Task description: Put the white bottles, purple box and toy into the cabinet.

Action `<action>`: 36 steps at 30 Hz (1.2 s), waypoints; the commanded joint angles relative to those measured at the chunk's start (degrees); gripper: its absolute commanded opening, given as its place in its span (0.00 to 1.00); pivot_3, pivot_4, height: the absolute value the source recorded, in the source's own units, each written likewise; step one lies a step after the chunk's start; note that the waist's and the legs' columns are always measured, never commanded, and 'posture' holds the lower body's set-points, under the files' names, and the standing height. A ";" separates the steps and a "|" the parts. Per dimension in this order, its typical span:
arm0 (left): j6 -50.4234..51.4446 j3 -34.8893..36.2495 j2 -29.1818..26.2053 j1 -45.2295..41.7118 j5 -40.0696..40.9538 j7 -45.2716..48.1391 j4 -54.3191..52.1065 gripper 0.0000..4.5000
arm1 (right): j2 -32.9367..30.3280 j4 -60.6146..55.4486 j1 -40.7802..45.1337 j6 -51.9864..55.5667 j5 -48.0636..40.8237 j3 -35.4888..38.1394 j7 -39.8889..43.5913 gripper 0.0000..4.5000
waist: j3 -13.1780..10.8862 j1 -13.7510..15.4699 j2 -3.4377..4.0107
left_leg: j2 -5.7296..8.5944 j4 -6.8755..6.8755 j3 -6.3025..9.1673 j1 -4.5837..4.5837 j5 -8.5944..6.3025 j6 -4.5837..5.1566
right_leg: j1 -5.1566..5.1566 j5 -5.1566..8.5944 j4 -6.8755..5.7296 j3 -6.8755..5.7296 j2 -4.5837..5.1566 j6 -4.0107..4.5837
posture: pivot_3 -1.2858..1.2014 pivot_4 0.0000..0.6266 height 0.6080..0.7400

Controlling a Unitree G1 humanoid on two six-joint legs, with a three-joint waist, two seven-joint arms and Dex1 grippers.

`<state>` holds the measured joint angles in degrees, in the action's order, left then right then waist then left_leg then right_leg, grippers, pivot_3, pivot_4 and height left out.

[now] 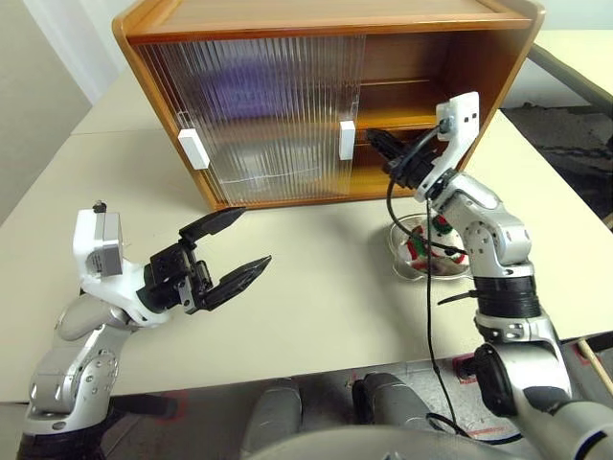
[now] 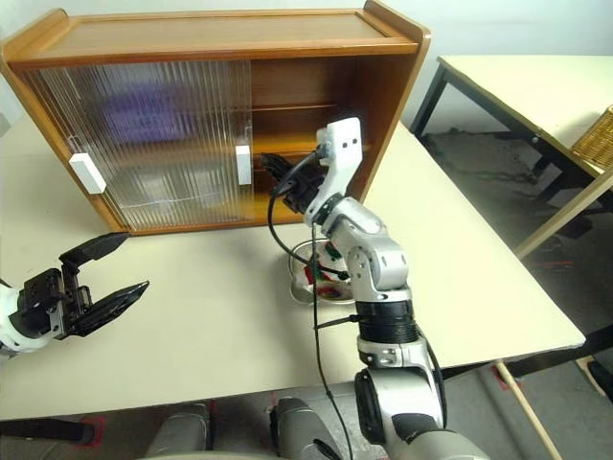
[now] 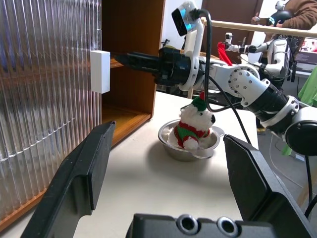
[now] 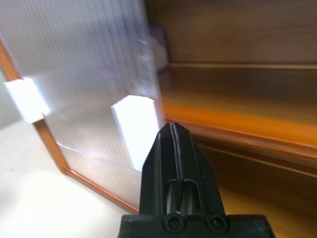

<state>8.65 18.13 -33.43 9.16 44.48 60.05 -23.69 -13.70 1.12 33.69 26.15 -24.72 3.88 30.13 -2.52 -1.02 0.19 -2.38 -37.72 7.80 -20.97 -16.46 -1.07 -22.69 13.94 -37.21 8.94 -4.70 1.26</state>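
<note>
The right gripper (image 1: 375,140) has its fingers pressed together, just beside the white handle (image 1: 347,140) of the cabinet (image 1: 287,29). The left gripper (image 1: 230,251) hangs wide apart over the table (image 1: 316,287). The toy (image 3: 194,126) sits in a steel bowl (image 3: 171,144) (near the cabinet's open side).

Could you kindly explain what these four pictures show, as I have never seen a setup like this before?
They show a two-armed humanoid robot. Two pictures come from its head, looking down over a table; the other two come from cameras on its wrists. The left gripper hovers open and empty. The right gripper, shut and holding nothing, is beside a white handle of the wooden cabinet, whose right side stands open. On the table, a plush toy sits in a steel bowl.
</note>
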 commanded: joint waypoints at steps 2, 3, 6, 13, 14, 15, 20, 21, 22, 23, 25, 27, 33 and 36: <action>-0.02 -0.12 -0.53 -0.37 -0.55 0.17 0.37 1.00 | -3.62 1.73 0.09 0.37 -1.50 2.50 3.25 0.01 | -0.01 0.01 -0.01 | 0.02 0.00 -0.03 0.00 0.00 0.00 | 0.01 0.00 0.00 0.01 0.00 -0.01 | 0.52 0.12 1.00; 0.05 -0.11 -0.57 -0.44 -0.51 0.20 0.37 1.00 | -4.58 1.76 0.08 0.79 -1.85 2.60 4.35 0.01 | -0.01 0.01 -0.02 | 0.03 0.00 -0.04 0.00 0.00 0.00 | 0.00 0.00 0.00 0.01 -0.01 -0.02 | 0.52 0.12 1.00; 0.13 -0.11 -0.75 -0.59 -0.48 0.27 0.43 1.00 | -6.95 1.82 0.14 2.45 -3.26 3.01 7.06 0.09 | -0.01 0.00 -0.02 | 0.06 0.00 -0.14 0.01 0.01 -0.02 | 0.02 -0.02 0.00 0.01 -0.09 -0.10 | 0.52 0.12 1.00; 0.52 -0.02 -1.43 -1.08 -0.19 0.53 0.80 1.00 | -24.72 1.75 0.03 11.04 -6.63 0.41 26.47 0.60 | -0.11 0.56 -0.06 | 0.14 -0.09 -0.45 -0.01 0.05 -0.10 | 0.17 0.12 0.01 0.03 -0.24 -0.20 | 0.52 0.12 1.00; 0.52 -0.06 -1.48 -1.08 -0.17 0.55 0.85 1.00 | -27.29 2.09 0.04 11.59 -6.60 0.04 28.84 0.69 | -0.12 0.63 -0.08 | 0.15 -0.11 -0.47 -0.01 0.08 -0.15 | 0.21 0.18 0.01 0.05 -0.25 -0.18 | 0.52 0.12 1.00; 0.52 -0.09 -1.51 -1.10 -0.16 0.58 0.92 1.00 | -28.75 2.38 0.09 11.80 -6.52 -0.21 30.23 0.77 | -0.14 0.61 -0.11 | 0.13 -0.11 -0.48 0.01 0.07 -0.16 | 0.25 0.20 0.01 0.07 -0.25 -0.20 | 0.52 0.12 1.00; 0.59 -0.36 -1.51 -1.23 -0.16 0.90 1.12 1.00 | -33.82 0.07 -3.15 10.96 -8.03 1.30 37.36 0.99 | -0.17 0.42 -0.15 | 0.05 -0.12 -0.58 0.05 0.07 -0.18 | 0.25 0.46 -0.01 0.05 -0.40 -0.64 | 0.52 0.11 1.00; 0.59 -0.40 -1.49 -1.24 -0.17 0.95 1.14 1.00 | -33.40 -0.48 -4.50 9.50 -9.15 3.20 37.99 0.99 | -0.17 0.42 -0.16 | 0.04 -0.12 -0.57 0.06 0.07 -0.18 | 0.25 0.47 -0.02 0.04 -0.42 -0.64 | 0.52 0.11 1.00; 0.60 -0.41 -1.47 -1.24 -0.18 0.99 1.15 1.00 | -33.05 -0.83 -5.42 8.48 -9.87 4.52 38.37 0.99 | -0.17 0.45 -0.15 | 0.04 -0.12 -0.57 0.07 0.07 -0.18 | 0.25 0.47 -0.03 0.04 -0.43 -0.65 | 0.52 0.11 1.00; 0.64 -0.40 -1.46 -1.18 -0.12 1.02 1.10 1.00 | -32.92 -1.47 -6.90 7.15 -10.92 6.09 39.37 0.99 | -0.18 0.47 -0.14 | 0.04 -0.15 -0.56 0.06 0.07 -0.18 | 0.26 0.47 -0.04 0.02 -0.48 -0.66 | 0.51 0.11 1.00; 0.72 -0.34 -1.47 -1.09 0.00 1.14 1.06 1.00 | -33.28 -2.68 -9.72 4.77 -11.88 7.92 41.61 0.99 | -0.19 0.46 -0.15 | 0.06 -0.18 -0.58 0.07 0.09 -0.19 | 0.27 0.47 -0.07 0.04 -0.55 -0.70 | 0.51 0.11 1.00; 0.85 -0.32 -1.55 -1.13 0.09 1.28 1.16 1.00 | -33.87 -3.66 -12.71 1.96 -11.92 8.91 44.07 0.99 | -0.20 0.46 -0.17 | 0.07 -0.24 -0.58 0.10 0.09 -0.19 | 0.34 0.48 -0.06 0.03 -0.56 -0.72 | 0.51 0.11 1.00; 1.43 -0.61 -1.94 -1.93 0.30 1.65 1.54 1.00 | -33.07 -5.04 -18.54 -4.81 -9.02 7.39 46.21 0.99 | -0.22 0.28 -0.22 | 0.10 -0.36 -0.58 0.20 0.08 -0.19 | 0.50 0.48 -0.06 0.02 -0.51 -0.76 | 0.51 0.11 1.00; 1.68 -0.66 -2.06 -1.97 0.38 1.88 1.48 1.00 | -32.94 -4.72 -19.57 -8.18 -6.10 5.51 45.89 0.99 | -0.22 0.08 -0.21 | 0.08 -0.36 -0.57 0.23 0.08 -0.19 | 0.50 0.45 -0.07 0.02 -0.48 -0.71 | 0.51 0.11 1.00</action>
<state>9.82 17.80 -34.93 7.35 44.72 61.49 -22.51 -46.65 -2.97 14.54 20.03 -32.69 10.99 75.94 -2.74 -0.94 -0.01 -2.32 -38.07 7.23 -20.74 -16.38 -1.25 -22.19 14.37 -37.28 8.96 -5.15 0.55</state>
